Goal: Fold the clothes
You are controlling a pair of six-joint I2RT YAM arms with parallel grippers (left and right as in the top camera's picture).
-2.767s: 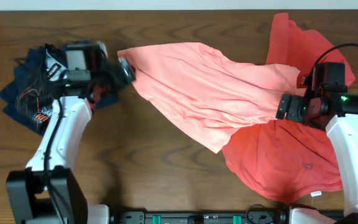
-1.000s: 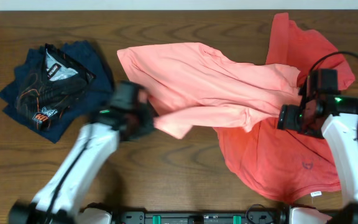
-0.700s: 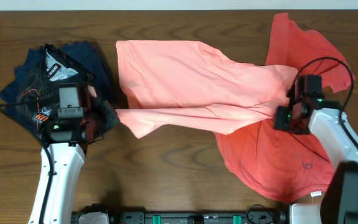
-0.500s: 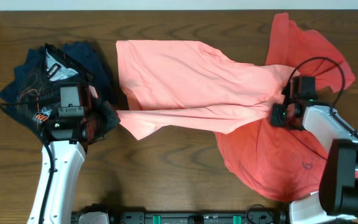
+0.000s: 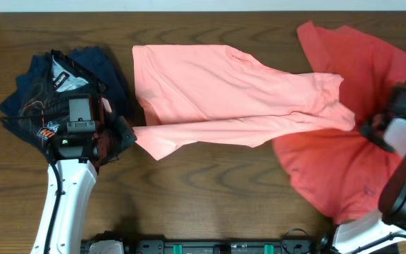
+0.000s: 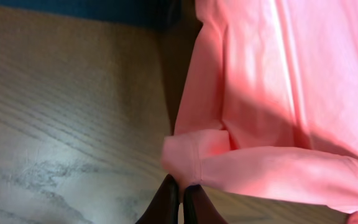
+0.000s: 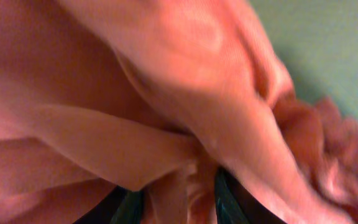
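The salmon-pink T-shirt lies spread across the table's middle, its lower edge drawn into a long fold. My left gripper is shut on that fold's left corner, and its dark fingertips pinch the hem well above the wood. My right gripper is at the far right, just past the pink shirt's right end and over the coral-red shirt. In the blurred right wrist view, bunched coral cloth fills the gap between my right gripper fingers.
A folded navy garment with a printed front lies at the back left, beside my left arm; its blue edge shows in the left wrist view. Bare dark wood runs along the front. The right arm sits at the table's right edge.
The left arm carried the pink shirt's corner leftward, then held still. The right gripper swung to the right edge, and the coral-red shirt shifted right with it.
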